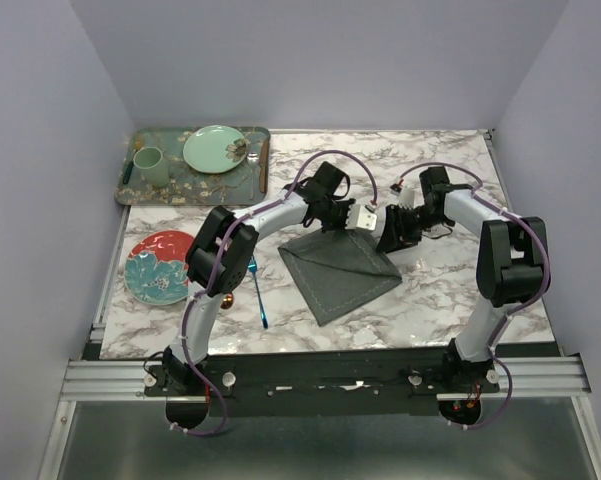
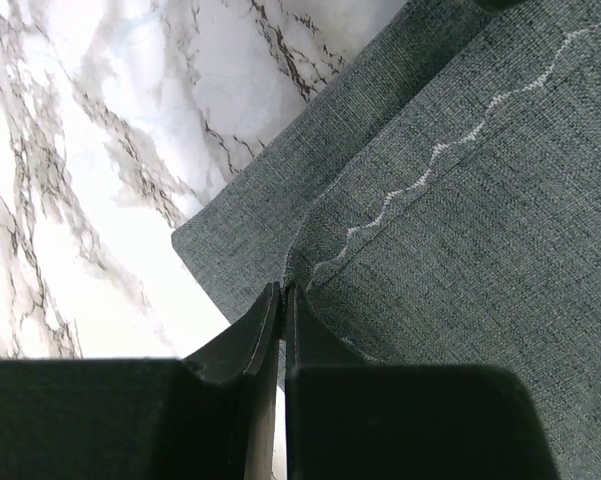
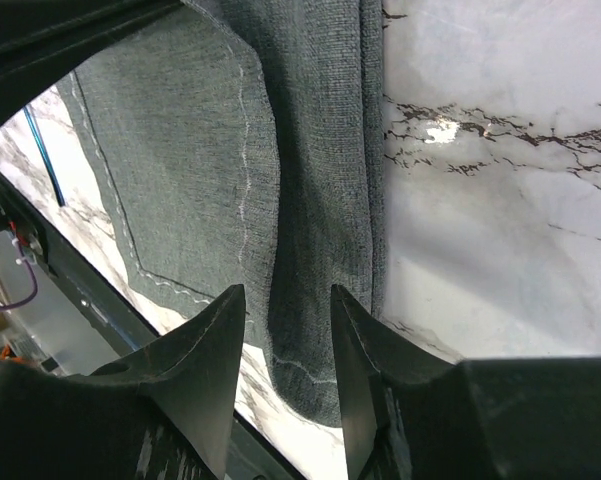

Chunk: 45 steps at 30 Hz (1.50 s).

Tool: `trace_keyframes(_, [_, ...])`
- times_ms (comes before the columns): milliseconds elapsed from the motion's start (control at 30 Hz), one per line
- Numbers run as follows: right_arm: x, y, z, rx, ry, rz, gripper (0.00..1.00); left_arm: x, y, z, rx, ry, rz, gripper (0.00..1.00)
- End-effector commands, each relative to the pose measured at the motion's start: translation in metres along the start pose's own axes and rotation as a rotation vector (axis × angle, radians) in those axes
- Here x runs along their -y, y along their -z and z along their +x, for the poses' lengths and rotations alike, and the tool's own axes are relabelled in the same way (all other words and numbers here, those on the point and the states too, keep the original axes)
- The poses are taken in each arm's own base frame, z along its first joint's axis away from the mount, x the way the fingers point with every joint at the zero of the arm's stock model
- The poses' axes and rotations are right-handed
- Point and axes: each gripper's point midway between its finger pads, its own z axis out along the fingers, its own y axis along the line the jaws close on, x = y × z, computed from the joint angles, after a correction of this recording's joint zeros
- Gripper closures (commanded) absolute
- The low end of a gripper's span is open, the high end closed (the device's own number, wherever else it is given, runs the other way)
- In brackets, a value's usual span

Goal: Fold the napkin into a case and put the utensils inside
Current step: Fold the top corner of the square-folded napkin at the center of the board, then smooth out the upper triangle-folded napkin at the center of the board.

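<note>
The napkin lay in the middle of the marble table, folded over on itself into a rough four-cornered shape, with its lighter stitched border running along the near edges. It was not yet a narrow case. Both arms bent inward over its far corner, the left arm from one side and the right arm from the other, and their wrists nearly met there. The left jaws stood all but together with only a hairline slit between them. Their tips were right at a folded edge of the cloth where the wavy stitching ran, and I could not tell whether any cloth was caught in them. The right jaws stood apart, one finger on either side of a raised ridge of the napkin near its edge, and neither visibly pressed on it. The blue fork lay on bare table just left of the napkin, apart from it. Next to the fork a small copper-coloured bit showed beside the left arm, too hidden for me to name. A red and teal plate sat further left. At the far left corner a patterned green tray carried a green cup, a pale green plate and a brown-handled utensil.
</note>
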Motion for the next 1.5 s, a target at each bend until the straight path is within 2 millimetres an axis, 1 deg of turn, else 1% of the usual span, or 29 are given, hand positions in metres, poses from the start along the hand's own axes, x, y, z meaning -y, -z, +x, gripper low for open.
trace_keyframes(0, [0.002,-0.009,0.004,-0.008,-0.027,-0.026,0.52,-0.014,-0.006,-0.015,0.063,-0.064,-0.020,0.88])
trace_keyframes(233, [0.003,-0.012,0.006,-0.012,-0.041,-0.039,0.53,-0.016,-0.012,-0.012,0.064,-0.077,-0.019,0.87])
trace_keyframes(367, [0.005,-0.014,0.007,-0.015,-0.041,-0.030,0.55,-0.022,-0.012,-0.010,0.054,-0.082,-0.049,0.87])
trace_keyframes(433, [0.007,-0.015,0.007,-0.016,-0.042,-0.025,0.59,-0.023,-0.011,-0.011,0.051,-0.081,-0.053,0.82])
trace_keyframes(467, [0.008,-0.015,0.006,-0.014,-0.041,-0.024,0.60,-0.024,-0.009,-0.011,0.050,-0.076,-0.057,0.76])
trace_keyframes(500, [0.008,-0.015,0.006,-0.015,-0.041,-0.021,0.64,-0.026,-0.007,-0.012,0.044,-0.067,-0.068,0.66])
trace_keyframes(533, [0.008,-0.015,0.005,-0.013,-0.040,-0.022,0.69,-0.028,-0.002,-0.013,0.038,-0.040,-0.083,0.61])
trace_keyframes(567, [0.009,-0.014,0.003,-0.008,-0.038,-0.018,0.70,-0.031,0.003,-0.013,0.031,-0.016,-0.100,0.56])
trace_keyframes(600, [0.009,-0.015,0.003,-0.009,-0.036,-0.014,0.74,-0.037,0.009,-0.012,0.030,0.008,-0.123,0.52])
trace_keyframes(633, [0.010,-0.015,0.002,-0.006,-0.033,-0.009,0.75,-0.043,0.024,-0.014,0.043,0.075,-0.149,0.49])
trace_keyframes(667, [0.012,-0.015,0.001,-0.005,-0.034,-0.002,0.76,-0.046,0.033,-0.014,0.049,0.116,-0.165,0.47])
trace_keyframes(700, [0.014,-0.015,0.000,-0.004,-0.032,0.011,0.83,-0.048,0.043,-0.014,0.053,0.170,-0.174,0.43])
trace_keyframes(733, [0.015,-0.015,-0.001,-0.002,-0.032,0.016,0.84,-0.051,0.057,-0.019,0.062,0.207,-0.192,0.42])
trace_keyframes(767, [0.016,-0.015,-0.001,0.000,-0.030,0.020,0.84,-0.052,0.069,-0.012,0.063,0.300,-0.198,0.41])
trace_keyframes(800, [0.017,-0.015,0.000,-0.001,-0.031,0.025,0.85,-0.042,0.077,-0.008,0.046,0.363,-0.165,0.40])
trace_keyframes(833, [0.017,-0.015,-0.001,0.003,-0.030,0.027,0.85,-0.039,0.091,-0.010,0.055,0.402,-0.160,0.39])
trace_keyframes(867, [0.017,-0.015,-0.001,0.003,-0.028,0.028,0.85,-0.027,0.095,-0.011,0.083,0.458,-0.109,0.39])
trace_keyframes(900, [0.016,-0.014,-0.001,0.006,-0.026,0.028,0.85,-0.017,0.106,0.000,0.076,0.560,-0.084,0.38])
trace_keyframes(933, [0.016,-0.013,0.000,0.008,-0.023,0.032,0.85,-0.009,0.112,-0.002,0.086,0.606,-0.060,0.38])
trace_keyframes(967, [0.016,-0.012,0.000,0.009,-0.019,0.035,0.85,0.001,0.113,0.003,0.077,0.662,-0.034,0.38])
trace_keyframes(1000, [0.016,-0.012,0.000,0.011,-0.016,0.039,0.85,0.009,0.116,0.007,0.073,0.762,-0.018,0.39])
trace_keyframes(1067, [0.015,-0.009,0.000,0.018,-0.008,0.045,0.84,0.021,0.115,0.014,0.063,0.851,-0.001,0.39])
trace_keyframes(1133, [0.014,-0.006,0.000,0.023,-0.001,0.054,0.76,0.022,0.116,0.018,0.067,0.956,-0.023,0.40])
trace_keyframes(1167, [0.011,-0.002,-0.001,0.036,0.011,0.054,0.71,0.028,0.113,0.023,0.055,0.990,-0.023,0.41])
trace_keyframes(1200, [0.009,0.001,-0.002,0.044,0.020,0.056,0.64,0.029,0.112,0.025,0.052,1.004,-0.030,0.41])
trace_keyframes(1233, [0.006,0.004,-0.001,0.046,0.024,0.051,0.61,0.030,0.113,0.026,0.048,1.023,-0.038,0.41])
trace_keyframes(1267, [0.004,0.007,-0.002,0.051,0.028,0.049,0.57,0.036,0.111,0.031,0.033,1.038,-0.038,0.41])
trace_keyframes(1333, [-0.002,0.011,0.001,0.043,0.042,0.042,0.53,0.039,0.110,0.036,0.017,1.051,-0.046,0.41])
trace_keyframes(1467, [0.000,0.012,0.007,0.018,0.049,0.048,0.52,0.047,0.105,0.045,-0.012,1.080,-0.028,0.41])
